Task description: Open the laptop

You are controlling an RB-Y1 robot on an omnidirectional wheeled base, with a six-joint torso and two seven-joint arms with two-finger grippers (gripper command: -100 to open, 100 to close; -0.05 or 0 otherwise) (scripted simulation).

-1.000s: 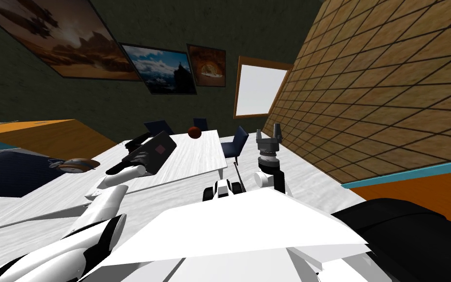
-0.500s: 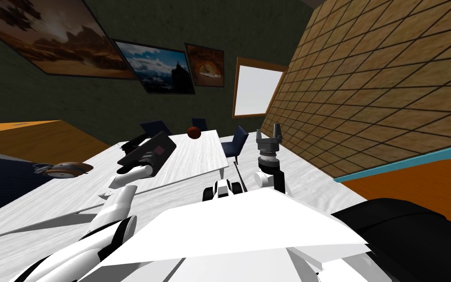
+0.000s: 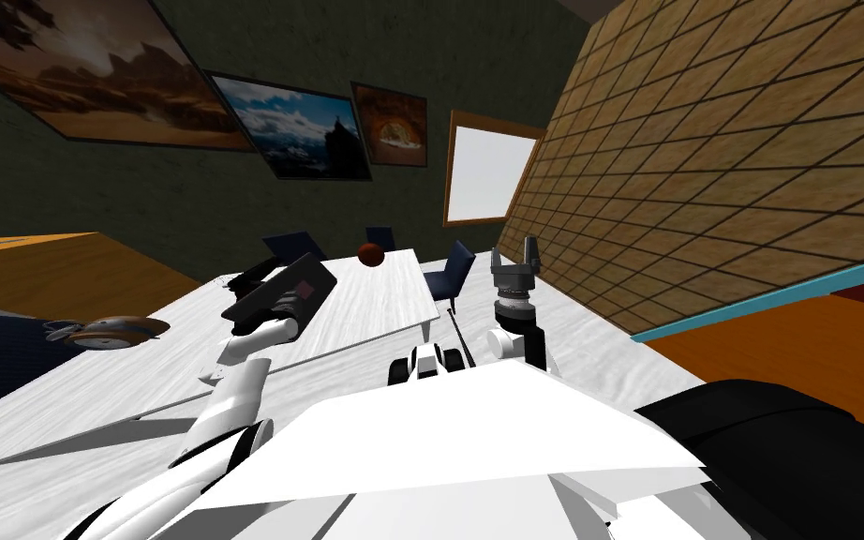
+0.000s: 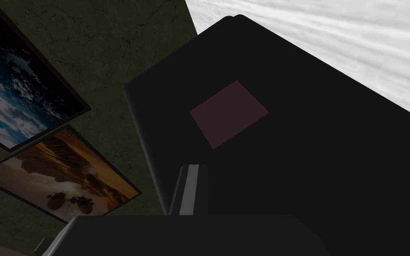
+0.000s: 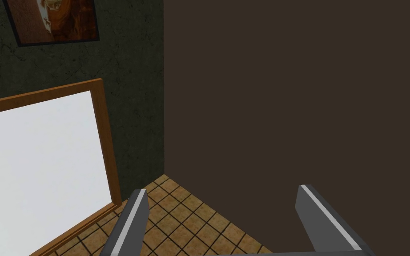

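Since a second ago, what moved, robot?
My left arm swung inward toward the middle, left gripper still at the black laptop; my head camera shifted too. The laptop's tilt looks unchanged. The open right gripper, red ball and white table stayed put.

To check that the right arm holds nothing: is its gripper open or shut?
Open. In the right wrist view the right gripper has its two fingers standing wide apart, with nothing held between them.

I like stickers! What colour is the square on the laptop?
The square is dark dull red on the black laptop; clearest in left wrist view.
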